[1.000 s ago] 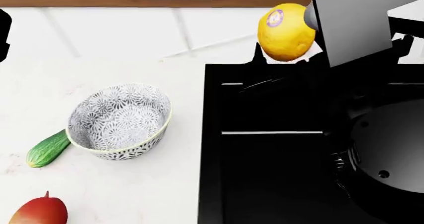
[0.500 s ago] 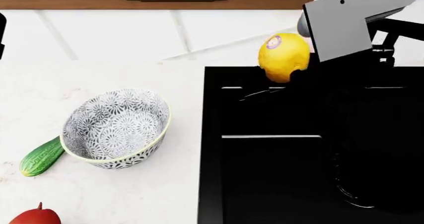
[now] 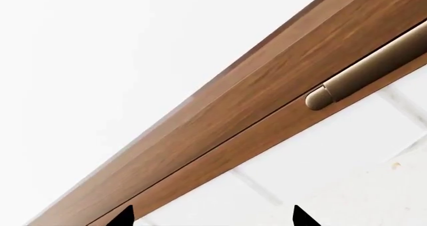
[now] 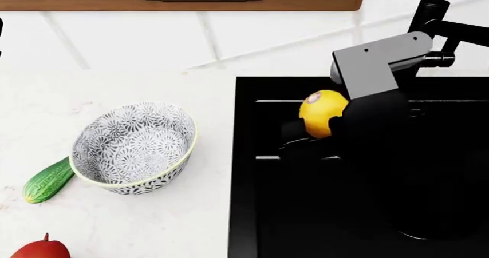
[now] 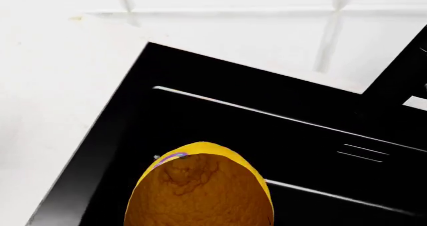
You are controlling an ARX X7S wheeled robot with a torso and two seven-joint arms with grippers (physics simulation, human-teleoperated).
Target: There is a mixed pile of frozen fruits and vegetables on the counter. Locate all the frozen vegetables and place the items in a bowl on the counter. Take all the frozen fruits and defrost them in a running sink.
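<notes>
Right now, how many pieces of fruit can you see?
2. A lemon is over the sink, at the right gripper. A mango lies on the counter at the head view's lower left edge, mostly cut off. Others may be out of frame.

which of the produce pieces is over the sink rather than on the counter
The yellow lemon, held in the right gripper above the black sink. The green cucumber and red mango both lie on the white counter, left of the patterned bowl.

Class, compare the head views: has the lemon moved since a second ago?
Yes. The lemon, held in the right claw, has come down from level with the sink's back edge to inside the basin, lower in the head view.
</notes>
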